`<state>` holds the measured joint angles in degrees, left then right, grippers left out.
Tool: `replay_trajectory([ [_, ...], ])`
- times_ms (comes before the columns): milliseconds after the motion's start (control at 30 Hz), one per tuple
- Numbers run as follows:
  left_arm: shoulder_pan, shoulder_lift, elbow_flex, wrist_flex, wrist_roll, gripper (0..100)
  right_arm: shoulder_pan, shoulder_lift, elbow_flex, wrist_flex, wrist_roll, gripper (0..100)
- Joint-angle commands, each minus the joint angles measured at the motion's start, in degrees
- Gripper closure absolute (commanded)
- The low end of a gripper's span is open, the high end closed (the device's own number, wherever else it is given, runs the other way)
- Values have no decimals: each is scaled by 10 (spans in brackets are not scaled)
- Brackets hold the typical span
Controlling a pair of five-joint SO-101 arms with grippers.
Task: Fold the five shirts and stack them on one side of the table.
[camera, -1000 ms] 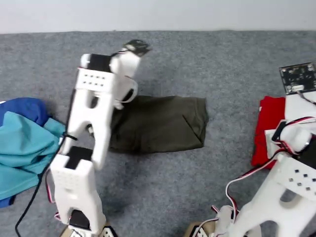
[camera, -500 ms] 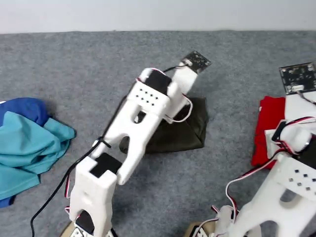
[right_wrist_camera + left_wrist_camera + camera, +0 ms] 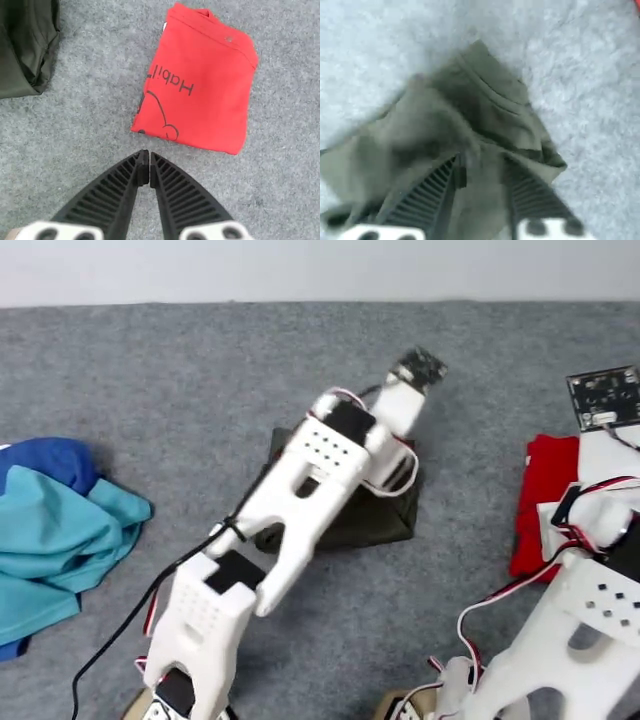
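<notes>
An olive-green shirt [image 3: 385,512] lies half-folded in the middle of the grey carpet table. My left arm [image 3: 330,455] stretches across it, its wrist over the shirt's right end. In the left wrist view my left gripper [image 3: 481,172] is partly open over a bunched layer of the olive shirt [image 3: 485,110], with cloth showing between the black fingers [image 3: 447,185]. A folded red shirt [image 3: 200,80] lies at the right side [image 3: 540,495]. Just short of its near edge, my right gripper [image 3: 149,167] hovers shut and holds nothing.
A crumpled teal shirt [image 3: 55,540] lies over a blue shirt [image 3: 50,460] at the table's left edge. My right arm [image 3: 590,580] stands at the front right beside the red shirt. Bare carpet lies behind and in front of the olive shirt.
My left arm has swung from the olive shirt's left end to its right end, pulling the left half of the cloth over. The shirt is now narrower. The right arm has not moved.
</notes>
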<state>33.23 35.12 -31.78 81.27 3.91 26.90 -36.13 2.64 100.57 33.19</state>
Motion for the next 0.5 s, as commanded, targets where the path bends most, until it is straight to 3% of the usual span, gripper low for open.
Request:
replay_trajectory([
  [0,14,3,-9,8,2,747,5,-16,-2,21,2,984],
  [133,0,-17,-29,42,1,739,7,-17,-2,22,2,985],
  [300,-72,-49,-118,96,-5,787,7,-17,-2,22,2,985],
  [467,-164,-36,-161,131,-98,863,6,-17,-2,22,1,986],
])
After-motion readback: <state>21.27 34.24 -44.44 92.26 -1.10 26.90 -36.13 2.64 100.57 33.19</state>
